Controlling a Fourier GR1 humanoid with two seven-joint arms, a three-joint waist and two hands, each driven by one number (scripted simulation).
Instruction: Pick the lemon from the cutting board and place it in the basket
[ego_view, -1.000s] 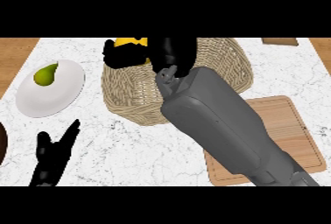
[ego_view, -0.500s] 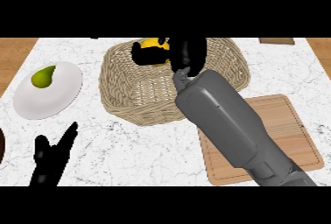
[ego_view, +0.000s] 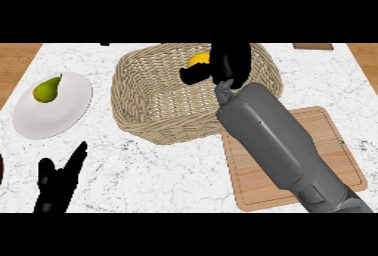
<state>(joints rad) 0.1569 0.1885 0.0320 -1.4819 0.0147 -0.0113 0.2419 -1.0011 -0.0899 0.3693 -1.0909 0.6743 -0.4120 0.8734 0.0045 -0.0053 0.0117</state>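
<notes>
The basket (ego_view: 168, 137) stands on the counter (ego_view: 155, 175) at the middle, toward the far side. Left of it lies a plate (ego_view: 35, 122) with a pear (ego_view: 47, 90) on its far part. The cutting board (ego_view: 334, 146) lies to the right of the basket and nearer, its far left corner just beside the basket's rim. The right forearm crosses the board from the near edge, and the right hand (ego_view: 230, 60) sits over the far right part of the basket, fingers curled round the lemon (ego_view: 197, 60). The left hand (ego_view: 59, 184) rests at the near left, fingers straight.
</notes>
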